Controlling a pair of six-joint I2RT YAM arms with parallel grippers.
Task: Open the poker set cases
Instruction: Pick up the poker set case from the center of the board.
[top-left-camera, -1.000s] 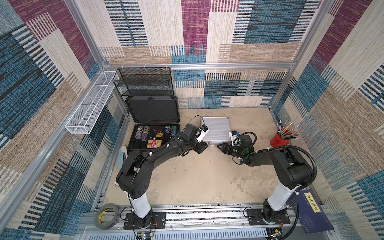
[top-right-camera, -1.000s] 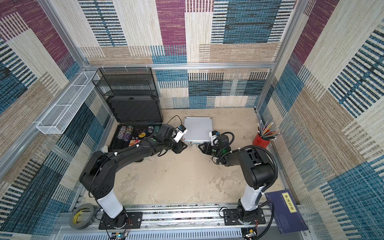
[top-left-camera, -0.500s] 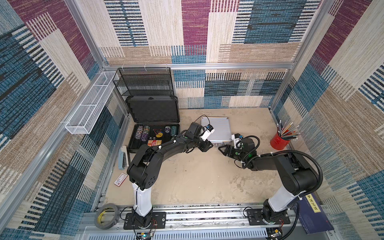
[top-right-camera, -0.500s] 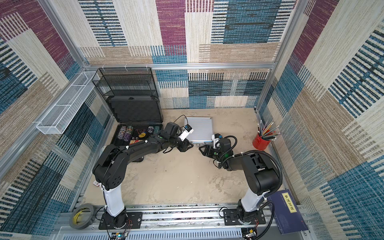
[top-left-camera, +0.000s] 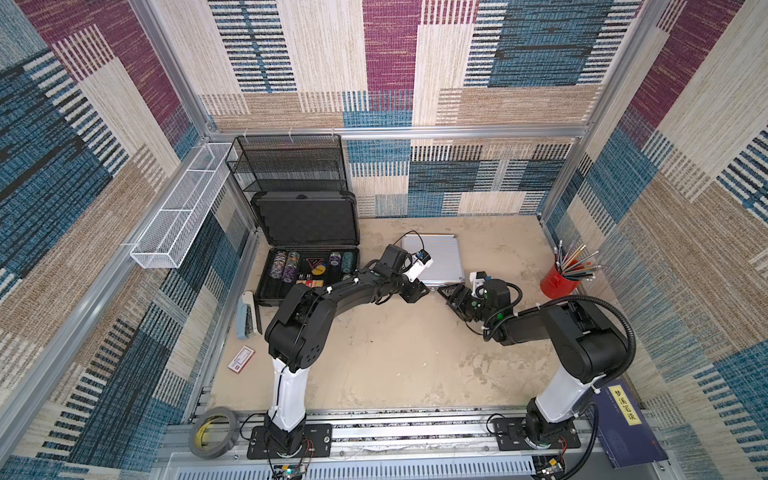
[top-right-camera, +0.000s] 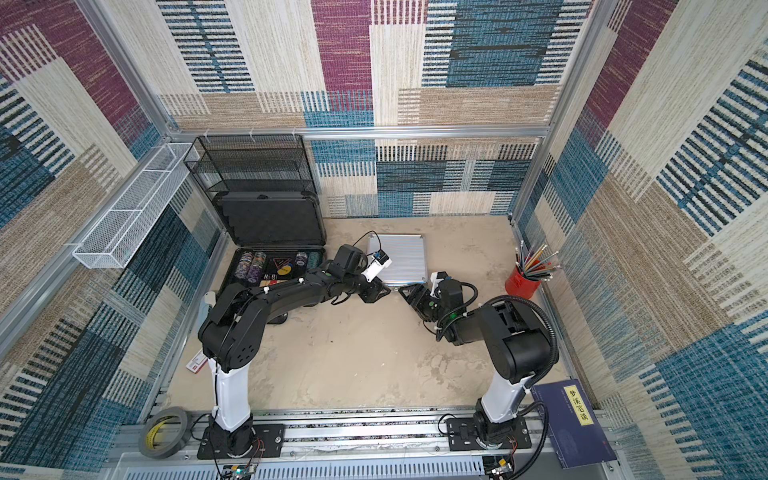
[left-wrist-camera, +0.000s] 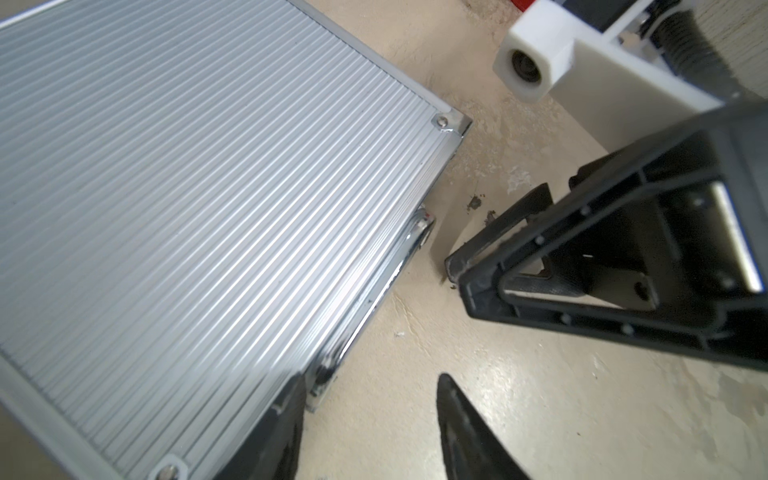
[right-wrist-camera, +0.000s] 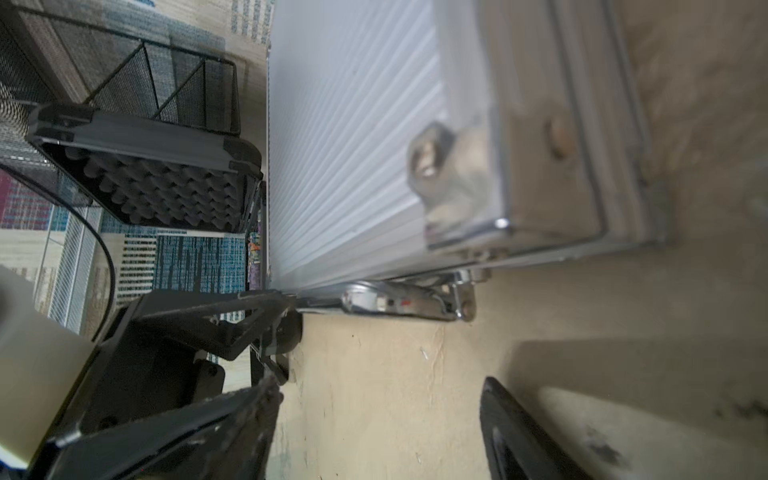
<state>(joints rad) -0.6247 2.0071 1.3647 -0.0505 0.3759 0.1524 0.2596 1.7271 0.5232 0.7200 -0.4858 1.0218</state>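
A black mesh rack (top-left-camera: 291, 164) and white wire basket (top-left-camera: 178, 208) sit far left, a red pencil cup (top-left-camera: 559, 283) right, a tape roll (top-left-camera: 214, 432) and blue book (top-left-camera: 627, 424) up front.

Walls (top-left-camera: 395, 62): I see woven panels patched in blue, maroon, beige and cream on three sides.
Frame (top-left-camera: 399, 134): aluminium rails run up the corners and across the back wall.
Floor (top-left-camera: 395, 353): beige, mottled, scuffed with dark specks.
Left side: a white wire basket (top-left-camera: 178, 208) hangs on the rail.
Back corner: a black mesh rack (top-left-camera: 291, 162) stands against the wall.
Light: even and bright on my feed, shadows soft.
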